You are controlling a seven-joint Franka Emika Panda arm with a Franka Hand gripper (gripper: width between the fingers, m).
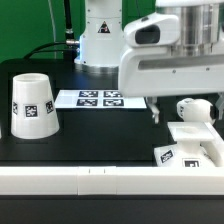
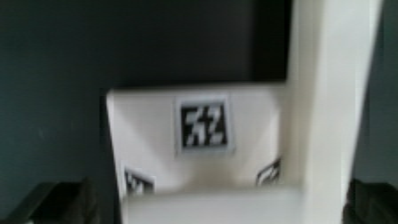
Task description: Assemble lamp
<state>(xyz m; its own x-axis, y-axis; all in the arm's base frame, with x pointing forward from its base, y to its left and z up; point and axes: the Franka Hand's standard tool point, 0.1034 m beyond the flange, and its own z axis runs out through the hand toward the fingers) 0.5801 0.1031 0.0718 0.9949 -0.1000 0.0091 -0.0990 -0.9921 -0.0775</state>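
Note:
The lamp's flat square base (image 1: 192, 143) lies at the exterior view's right near the front rail, with tags on its side. The rounded bulb (image 1: 191, 108) lies just behind it. The tapered shade (image 1: 32, 105) stands wide end down at the left. My gripper (image 2: 222, 216) hangs over the base (image 2: 199, 130), whose tagged face fills the blurred wrist view. Its dark fingers (image 2: 75, 205) stand far apart at the picture's edges, with the base between them and nothing held. In the exterior view two grey fingers show below the big white hand.
The marker board (image 1: 100, 99) lies flat at the back middle. A white rail (image 1: 100, 182) runs along the table's front; a side rail shows as a pale strip (image 2: 329, 90) beside the base in the wrist view. The robot's body (image 1: 100, 35) stands behind.

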